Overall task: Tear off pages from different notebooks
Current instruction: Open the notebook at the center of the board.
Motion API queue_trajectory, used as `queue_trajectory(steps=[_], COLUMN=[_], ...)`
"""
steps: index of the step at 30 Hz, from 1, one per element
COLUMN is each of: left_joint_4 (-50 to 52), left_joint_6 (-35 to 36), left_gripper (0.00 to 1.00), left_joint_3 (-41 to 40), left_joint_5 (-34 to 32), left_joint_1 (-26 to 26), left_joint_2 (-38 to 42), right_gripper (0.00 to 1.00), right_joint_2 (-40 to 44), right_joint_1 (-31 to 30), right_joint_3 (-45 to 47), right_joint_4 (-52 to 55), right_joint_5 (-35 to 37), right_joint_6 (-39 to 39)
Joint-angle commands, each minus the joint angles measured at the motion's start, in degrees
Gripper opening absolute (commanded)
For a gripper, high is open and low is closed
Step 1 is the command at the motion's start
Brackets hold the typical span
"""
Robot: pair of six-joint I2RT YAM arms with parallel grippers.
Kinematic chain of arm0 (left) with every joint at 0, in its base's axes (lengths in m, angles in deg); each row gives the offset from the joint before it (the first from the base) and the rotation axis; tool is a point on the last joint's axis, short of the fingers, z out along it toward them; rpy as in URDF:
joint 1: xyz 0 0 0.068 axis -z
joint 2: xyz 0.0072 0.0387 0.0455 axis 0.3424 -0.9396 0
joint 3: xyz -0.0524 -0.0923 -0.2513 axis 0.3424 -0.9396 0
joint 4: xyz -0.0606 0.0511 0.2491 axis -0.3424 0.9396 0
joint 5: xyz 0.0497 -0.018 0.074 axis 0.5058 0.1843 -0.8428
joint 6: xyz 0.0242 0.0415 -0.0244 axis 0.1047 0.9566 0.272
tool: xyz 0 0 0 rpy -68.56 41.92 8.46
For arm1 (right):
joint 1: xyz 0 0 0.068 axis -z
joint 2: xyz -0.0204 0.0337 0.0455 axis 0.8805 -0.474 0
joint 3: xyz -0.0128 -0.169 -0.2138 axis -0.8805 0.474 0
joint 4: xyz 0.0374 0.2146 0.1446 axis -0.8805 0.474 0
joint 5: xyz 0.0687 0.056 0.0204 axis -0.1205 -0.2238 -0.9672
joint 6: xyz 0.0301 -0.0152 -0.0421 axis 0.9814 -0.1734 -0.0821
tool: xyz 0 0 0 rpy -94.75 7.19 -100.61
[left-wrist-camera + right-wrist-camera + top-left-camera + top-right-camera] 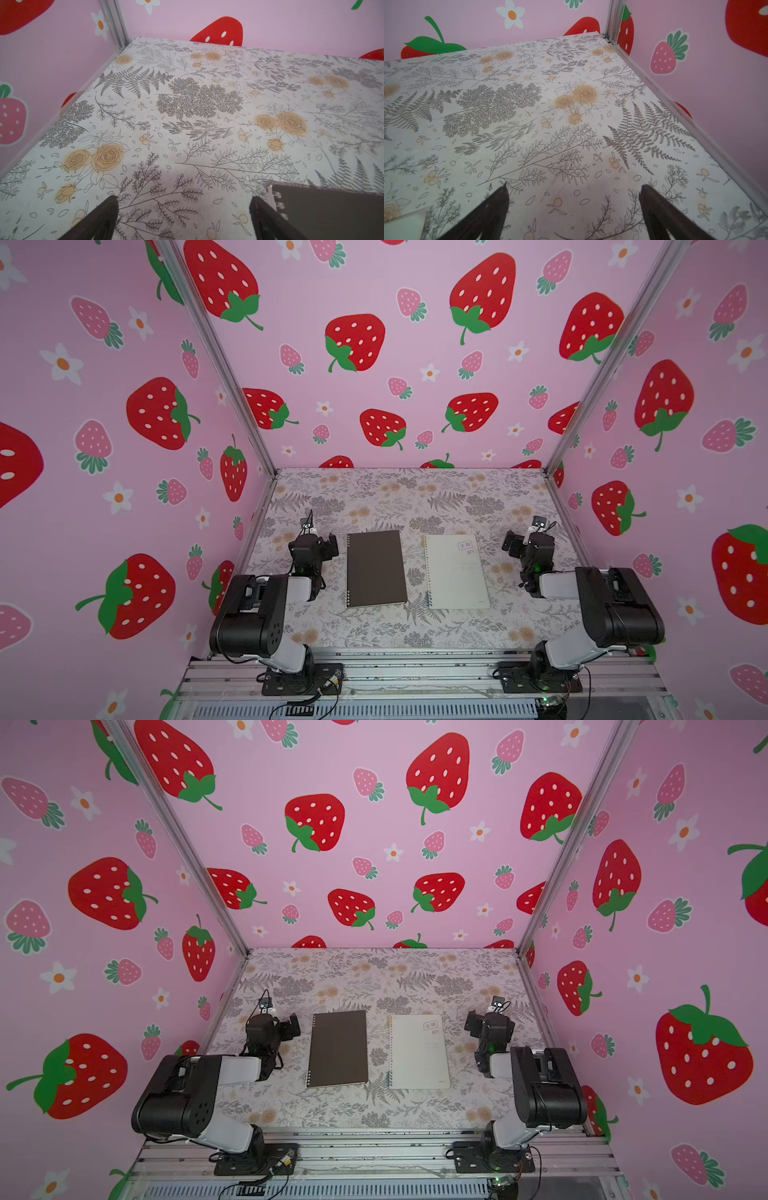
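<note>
Two closed spiral-bound notebooks lie flat, side by side, mid-table in both top views. The dark brown-grey notebook (376,568) (337,1048) is on the left, and its corner (332,212) shows in the left wrist view. The cream notebook (455,571) (419,1051) with a small boxed label is on the right, with a corner (402,226) in the right wrist view. The pages are hidden under the covers. My left gripper (330,546) (184,198) is open and empty, just left of the dark notebook. My right gripper (509,541) (575,186) is open and empty, right of the cream one.
Pink strawberry-print walls (124,489) close in the floral table (407,497) on three sides, with aluminium posts (257,439) at the back corners. A metal rail (415,676) carrying both arm bases runs along the front edge.
</note>
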Motion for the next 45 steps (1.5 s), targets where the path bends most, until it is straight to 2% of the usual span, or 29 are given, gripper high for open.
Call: queue_trajectory(steps=[1, 30, 31, 33, 35, 39, 45], left_joint_4=[-1.4, -1.3, 0.4, 14.2, 27.2, 33.8, 41.5], left_joint_6=[0.7, 0.6, 0.7, 2.1, 3.1, 2.8, -1.2], left_gripper=[0.99, 0.99, 0.99, 0.99, 0.99, 0.99, 0.99], left_joint_3=[1.6, 1.6, 2.2, 8.7, 17.4, 26.0, 37.0], left_joint_5=[-0.8, 0.6, 0.9, 1.6, -0.5, 1.2, 0.0], left_joint_1=[0.2, -0.4, -0.2, 0.5, 2.2, 8.2, 23.5], left_joint_2=[-0.5, -0.2, 0.5, 3.3, 4.4, 3.8, -5.8], right_gripper=[0.99, 0.98, 0.95, 0.94, 0.96, 0.96, 0.82], right_joint_2=[-0.6, -0.5, -0.5, -0.5, -0.4, -0.4, 0.9], right_joint_1=[0.3, -0.6, -0.7, -0.9, -1.7, -2.1, -2.7], right_joint_3=[-1.1, -1.3, -1.2, -1.0, -1.0, -0.8, -1.1], right_joint_4=[-1.1, -1.0, -1.2, -1.4, -1.7, -2.2, -0.6], right_joint_5=[0.7, 1.4, 1.5, 1.9, 2.9, 3.7, 4.7], right_joint_6=[-0.3, -0.9, -1.1, -1.3, -1.9, -2.2, -2.4])
